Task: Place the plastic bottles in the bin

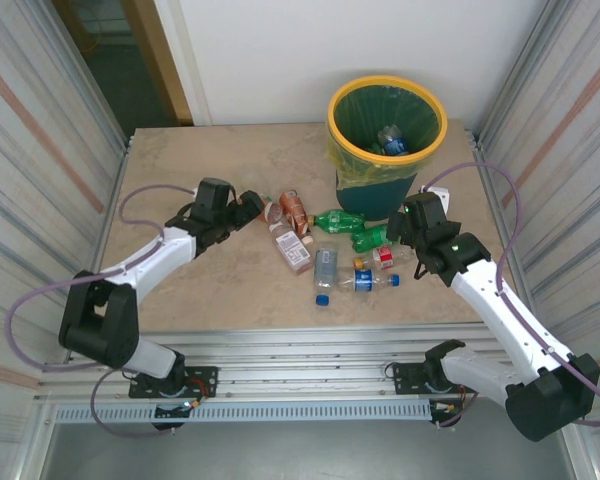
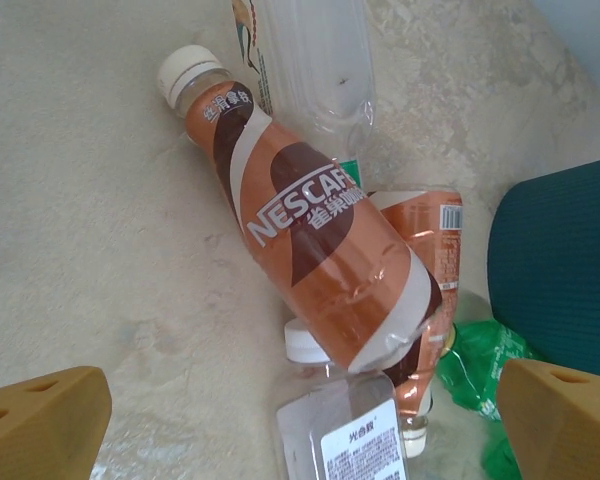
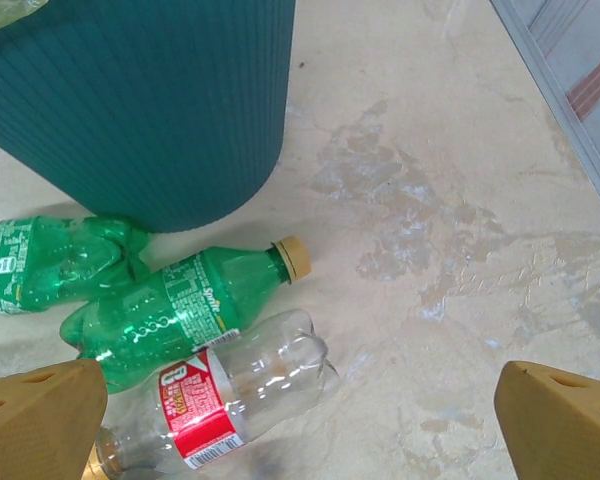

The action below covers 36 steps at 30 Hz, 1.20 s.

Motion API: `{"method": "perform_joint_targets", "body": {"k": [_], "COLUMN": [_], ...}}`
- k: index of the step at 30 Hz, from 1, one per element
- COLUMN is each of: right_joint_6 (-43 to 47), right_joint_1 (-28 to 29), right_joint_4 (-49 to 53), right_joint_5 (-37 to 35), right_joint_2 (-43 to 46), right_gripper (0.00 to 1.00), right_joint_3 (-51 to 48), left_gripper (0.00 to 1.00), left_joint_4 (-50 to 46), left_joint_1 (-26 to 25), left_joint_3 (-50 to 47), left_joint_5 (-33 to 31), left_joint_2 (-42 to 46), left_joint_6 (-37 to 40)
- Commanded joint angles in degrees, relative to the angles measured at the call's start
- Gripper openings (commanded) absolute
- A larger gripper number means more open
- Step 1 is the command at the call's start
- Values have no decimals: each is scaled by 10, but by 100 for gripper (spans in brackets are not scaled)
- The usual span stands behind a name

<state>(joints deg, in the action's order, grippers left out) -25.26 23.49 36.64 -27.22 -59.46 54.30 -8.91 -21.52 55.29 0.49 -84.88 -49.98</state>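
The teal bin (image 1: 385, 140) with a yellow rim stands at the back right, one bottle (image 1: 391, 140) inside it. Several bottles lie in a cluster mid-table. My left gripper (image 1: 252, 208) is open over a brown-orange Nescafe bottle (image 2: 320, 260) that lies across a clear white-labelled bottle (image 2: 350, 430) and a second orange bottle (image 2: 430, 230). My right gripper (image 1: 405, 235) is open beside the bin's base (image 3: 140, 100). A green Sprite bottle (image 3: 170, 310) and a clear red-labelled bottle (image 3: 220, 395) lie by its left finger (image 3: 35, 420). Nothing is held.
A crushed green bottle (image 3: 50, 260) lies against the bin. Clear bottles with blue caps (image 1: 325, 270) lie toward the table's front edge. Corrugated walls (image 1: 40, 150) close in both sides. Bare tabletop (image 1: 180, 290) spreads at the front left.
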Motion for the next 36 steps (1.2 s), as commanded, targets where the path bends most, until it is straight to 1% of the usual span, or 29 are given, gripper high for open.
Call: {"method": "perform_joint_targets", "body": {"k": [1,6,13,19,28,36], "right_joint_6": [-23,-33,-33,-33,-34,-33], "right_joint_1": [-5,-6,-8,-11,-15,-15], "right_joint_4": [13,14,17,20,14,7], "right_joint_5": [-8,-4,-2,-4,6,15], "right_joint_2": [8,10,11,14,8,-2], "right_gripper": [98,98,98,98,98,98], "right_joint_3": [-5,-9,-5,-5,-7,-3], "left_gripper": [99,99,99,99,99,99], "left_joint_4": [-5,-32,-51,-61,-90,-94], "left_joint_1": [-6,-6,-3,-1,-1,-1], "left_joint_3": [40,84,144,168,194,169], "left_joint_5": [4,-7,-1,-3,-3,-14], "left_joint_2": [-31,-85,-153,-188,-226,-221], "left_joint_6": [-5,-17,-23,-38,-36,-39]}}
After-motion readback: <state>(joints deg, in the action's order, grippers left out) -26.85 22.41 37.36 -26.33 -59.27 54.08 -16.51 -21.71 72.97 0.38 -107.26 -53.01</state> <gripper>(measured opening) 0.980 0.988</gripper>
